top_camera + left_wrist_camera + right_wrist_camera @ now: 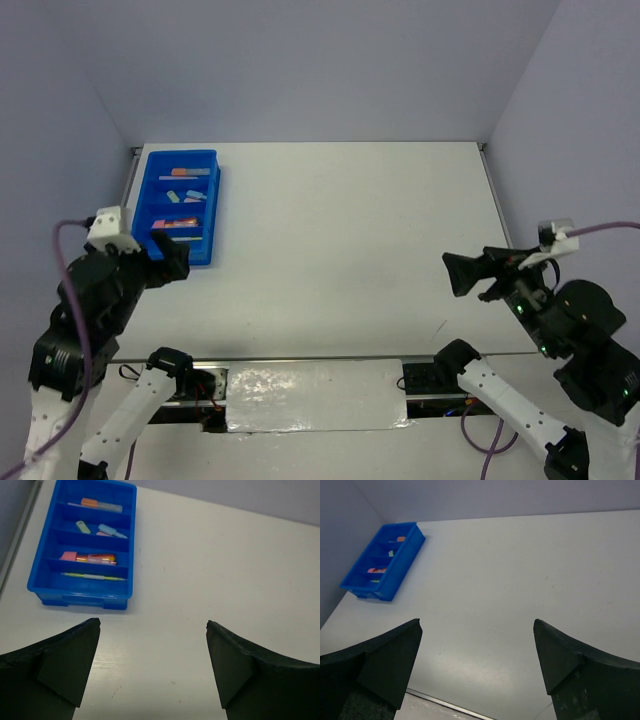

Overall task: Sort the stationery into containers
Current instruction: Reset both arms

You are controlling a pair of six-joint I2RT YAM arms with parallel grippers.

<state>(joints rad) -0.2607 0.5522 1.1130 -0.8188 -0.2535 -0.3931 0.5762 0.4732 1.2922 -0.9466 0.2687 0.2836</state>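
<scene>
**Stationery (95,558) looks all binned, what can go wrong now?**

Biggest first. The white table (350,230) shows no loose pieces that I can spot in any view, though the patch under the arm bases is hidden.

The blue tray (50,587) sits in the far left corner of the table, long side running along the left edge, and everything I can see is inside it.

The left pincer (152,625) hovers high above the table, well clear of the tray's near end, its jaws spread wide with nothing between them. The right pincer (477,622) is over the right side of the table, well apart from the tray. It's gaping too and also carrying nothing.

Inside the tray, from the far compartment to the near one:
- an orange-capped marker (100,504)
- a green marker (83,527) and a light blue marker (112,531)
- a pink-orange tube (101,558) with something pink beside it
- a thin yellow pen (92,576)

My guess is the sort is basically done, so the real risk is the left arm. It's well clear of the tray's near end now, but a sloppy swing or drop with those wide jaws could clip the wall. That would shove the tray toward the left edge, or bounce the light markers over a divider into the wrong slot.
</scene>
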